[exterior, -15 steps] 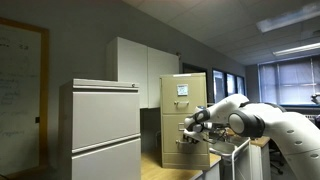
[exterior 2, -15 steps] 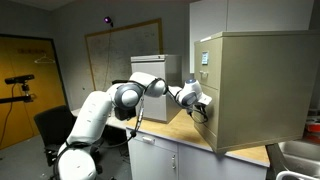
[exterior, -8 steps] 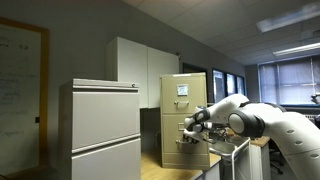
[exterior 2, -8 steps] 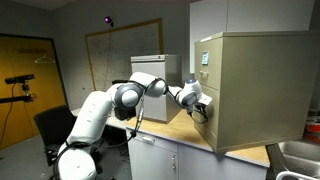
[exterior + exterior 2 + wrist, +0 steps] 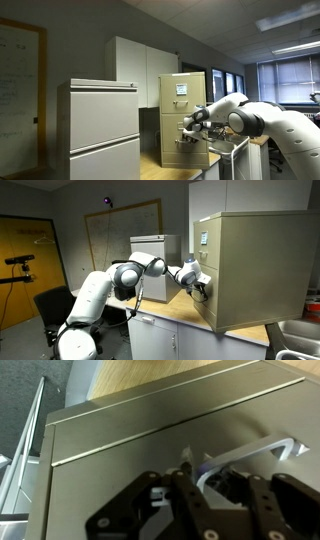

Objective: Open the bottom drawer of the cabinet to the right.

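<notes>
Beige two-drawer cabinet (image 5: 100, 128), white cupboards (image 5: 140, 68)

The cabinet (image 5: 255, 265) stands on the counter (image 5: 185, 308) toward the end by the sink (image 5: 295, 335). A wider cabinet (image 5: 158, 250) stands at the opposite end, with cupboards (image 5: 140, 65) behind them. The gripper (image 5: 201, 288) sits right before the bottom drawer (image 5: 178, 153), seemingly at its handle (image 5: 255, 452).

Dim ceiling-lit room, grainy exterior views, wrist view softly blurred
</notes>
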Action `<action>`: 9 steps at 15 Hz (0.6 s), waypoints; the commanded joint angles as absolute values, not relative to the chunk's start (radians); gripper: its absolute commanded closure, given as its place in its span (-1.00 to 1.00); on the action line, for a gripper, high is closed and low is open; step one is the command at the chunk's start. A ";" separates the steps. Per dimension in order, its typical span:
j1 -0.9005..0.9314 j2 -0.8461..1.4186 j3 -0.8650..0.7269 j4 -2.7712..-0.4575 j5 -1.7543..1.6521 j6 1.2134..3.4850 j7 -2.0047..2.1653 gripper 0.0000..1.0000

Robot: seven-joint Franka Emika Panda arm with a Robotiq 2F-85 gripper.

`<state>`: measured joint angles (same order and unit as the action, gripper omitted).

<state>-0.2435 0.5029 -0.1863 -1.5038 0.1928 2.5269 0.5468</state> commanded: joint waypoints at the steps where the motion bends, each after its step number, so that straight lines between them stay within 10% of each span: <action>1: -0.171 0.374 -0.168 -1.647 0.170 2.481 0.488 0.91; 9: -0.202 0.307 -0.126 -1.830 0.256 2.637 0.425 0.91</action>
<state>-0.2275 0.4344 -0.1824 -1.6359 0.1996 2.6296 0.5430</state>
